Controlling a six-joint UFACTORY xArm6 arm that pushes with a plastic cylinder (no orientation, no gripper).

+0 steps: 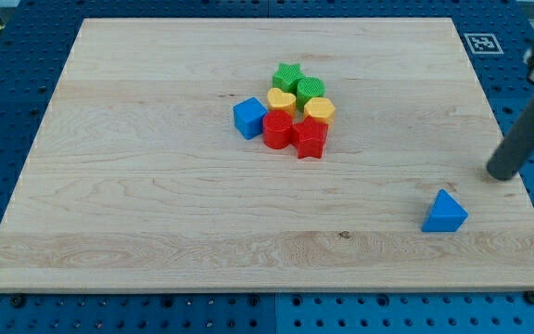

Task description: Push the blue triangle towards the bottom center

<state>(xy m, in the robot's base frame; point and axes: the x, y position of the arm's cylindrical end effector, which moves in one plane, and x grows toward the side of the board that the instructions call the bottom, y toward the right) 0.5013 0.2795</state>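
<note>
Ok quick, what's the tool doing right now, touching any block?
My tip: no gripper, holding nothing, touching nothing; it sits up and right of the blue triangle.

Arm enters from the view's top right corner, only its last section visible. Dark rod slants down and toward the view's left. My tip (502, 173) sits on the wooden board (156, 204) by its right edge, about midway between top and bottom edges.

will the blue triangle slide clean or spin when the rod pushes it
The small blue triangular plastic block sits flat on the smooth wooden board, so it probably slides rather than tips. Its slanted sides may make it rotate under an off-centre push. My tip is up-right of it, apart; no neighbours block it.
</note>
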